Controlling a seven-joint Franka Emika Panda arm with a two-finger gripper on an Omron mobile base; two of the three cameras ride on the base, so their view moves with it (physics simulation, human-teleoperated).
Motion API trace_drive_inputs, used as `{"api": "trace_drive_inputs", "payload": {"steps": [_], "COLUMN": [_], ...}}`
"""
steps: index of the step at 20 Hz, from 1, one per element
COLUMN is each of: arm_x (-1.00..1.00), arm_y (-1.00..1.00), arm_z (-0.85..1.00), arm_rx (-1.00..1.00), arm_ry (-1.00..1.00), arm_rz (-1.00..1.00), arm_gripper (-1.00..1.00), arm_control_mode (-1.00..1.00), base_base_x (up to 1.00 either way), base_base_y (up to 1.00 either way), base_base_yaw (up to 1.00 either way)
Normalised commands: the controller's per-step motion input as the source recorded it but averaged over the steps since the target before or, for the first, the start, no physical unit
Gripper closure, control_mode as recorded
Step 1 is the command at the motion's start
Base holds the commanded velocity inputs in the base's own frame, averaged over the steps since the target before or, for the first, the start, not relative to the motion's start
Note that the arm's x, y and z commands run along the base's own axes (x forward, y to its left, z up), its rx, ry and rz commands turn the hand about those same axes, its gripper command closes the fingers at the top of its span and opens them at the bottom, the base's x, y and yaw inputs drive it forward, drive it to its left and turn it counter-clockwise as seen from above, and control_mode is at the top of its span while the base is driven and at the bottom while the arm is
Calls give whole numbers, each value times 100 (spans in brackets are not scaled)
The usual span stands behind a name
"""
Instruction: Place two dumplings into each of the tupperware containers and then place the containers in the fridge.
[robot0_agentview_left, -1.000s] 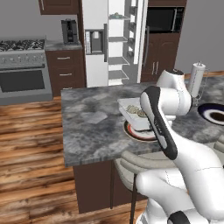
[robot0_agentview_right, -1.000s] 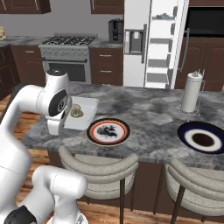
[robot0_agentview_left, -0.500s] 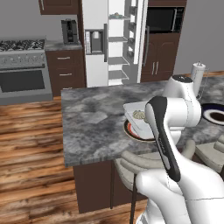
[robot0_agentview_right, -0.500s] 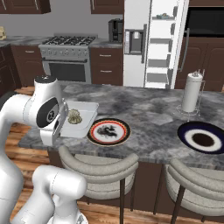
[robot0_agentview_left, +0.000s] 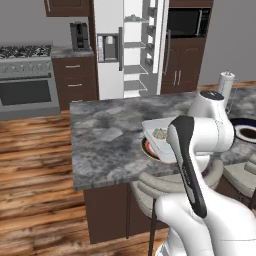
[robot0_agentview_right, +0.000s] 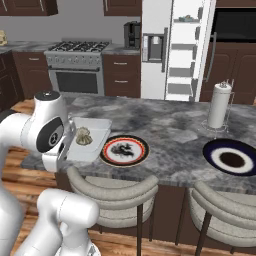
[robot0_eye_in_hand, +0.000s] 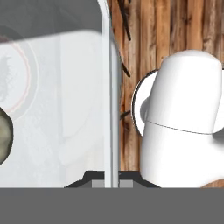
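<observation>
Your pincer grips the wall of the translucent white container, raised at the surface's near edge with a dumpling inside. Just beside it sits a red-rimmed plate; farther along, a dark plate and paper towel roll. Beyond, the fridge stands open.

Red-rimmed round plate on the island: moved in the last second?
No. In the right base view the red-rimmed round plate keeps its place on the counter relative to the white paper towel roll.
</observation>
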Motion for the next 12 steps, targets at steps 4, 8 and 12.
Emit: {"api": "trace_drive_inputs", "payload": {"steps": [4,8,12], "arm_x": [0,0,0], "arm_y": [0,0,0], "arm_z": [0,0,0], "arm_rx": [0,0,0], "arm_ry": [0,0,0], "arm_rz": [0,0,0], "arm_gripper": [100,100,100], "arm_control_mode": [100,100,100], "base_base_x": [-96,-51,0], "base_base_y": [34,100,100], "base_base_yaw": [0,0,4]}}
